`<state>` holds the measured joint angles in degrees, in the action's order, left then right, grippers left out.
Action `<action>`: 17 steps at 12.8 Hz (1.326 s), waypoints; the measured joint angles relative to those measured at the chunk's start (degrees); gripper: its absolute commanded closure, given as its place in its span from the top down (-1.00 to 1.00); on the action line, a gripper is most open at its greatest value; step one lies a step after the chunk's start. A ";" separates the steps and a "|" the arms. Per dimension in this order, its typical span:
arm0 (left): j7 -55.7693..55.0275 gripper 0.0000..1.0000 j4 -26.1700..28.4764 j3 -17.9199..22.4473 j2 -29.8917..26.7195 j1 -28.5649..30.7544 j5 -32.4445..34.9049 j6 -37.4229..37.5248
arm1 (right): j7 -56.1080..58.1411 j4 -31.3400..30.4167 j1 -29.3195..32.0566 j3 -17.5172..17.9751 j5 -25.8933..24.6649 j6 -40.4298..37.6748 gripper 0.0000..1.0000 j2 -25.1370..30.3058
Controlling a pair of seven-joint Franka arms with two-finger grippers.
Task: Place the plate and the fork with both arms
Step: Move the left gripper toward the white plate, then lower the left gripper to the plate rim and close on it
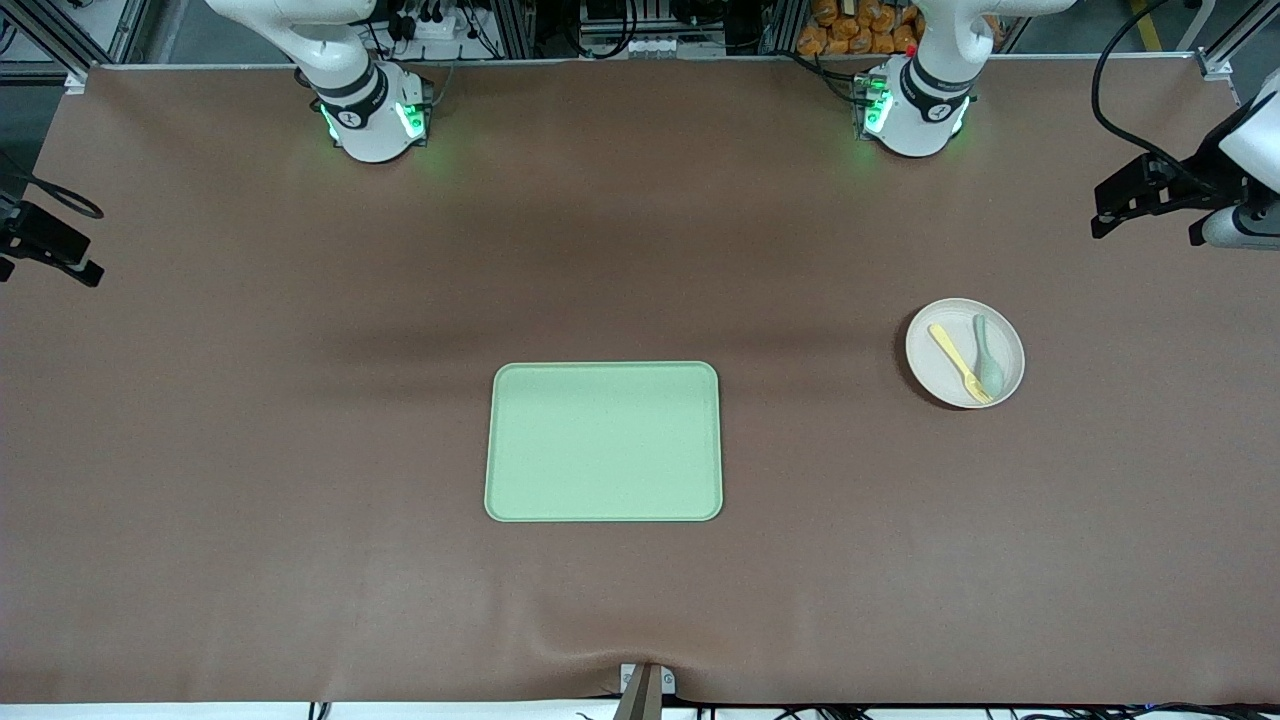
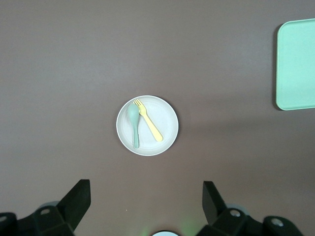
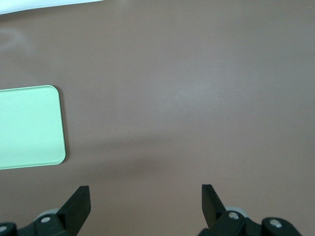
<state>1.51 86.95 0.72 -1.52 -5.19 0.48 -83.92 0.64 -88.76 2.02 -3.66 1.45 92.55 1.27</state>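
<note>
The round pale plate (image 1: 938,368) lies on the brown table toward the left arm's end. On it rest the pale-yellow fork (image 1: 960,362) and a grey-green spoon (image 1: 988,360), side by side. In the left wrist view the plate (image 2: 166,120) with the fork (image 2: 147,124) sits well below my left gripper (image 2: 146,183), which is open and holds nothing. My right gripper (image 3: 145,187) is open too, high over bare table beside the light-green tray (image 3: 29,128). Both hands show in the front view; so do the arms' bases (image 1: 370,115).
The rectangular green tray (image 1: 603,440) lies mid-table, nearer the front camera than the plate, and also appears in the left wrist view (image 2: 298,64). My black grippers hang over the table's two ends (image 1: 1150,190) (image 1: 45,245).
</note>
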 measured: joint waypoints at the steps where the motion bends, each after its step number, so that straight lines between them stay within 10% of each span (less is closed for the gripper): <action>1: 0.00 1.00 0.00 0.00 0.00 0.00 0.00 0.07 | 0.00 0.00 0.00 0.00 0.00 0.00 1.00 0.00; 9: -0.89 1.00 1.09 0.47 1.83 1.03 0.00 3.35 | 0.00 0.00 0.00 -0.05 0.00 0.00 1.00 0.00; 17: -0.96 1.00 3.87 0.78 15.55 5.83 0.34 2.55 | 0.00 -0.03 0.01 -0.16 0.00 -0.02 1.00 0.00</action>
<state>0.55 90.82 1.50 14.04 0.64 0.82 -81.36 0.64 -88.78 2.03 -3.81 1.44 92.53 1.27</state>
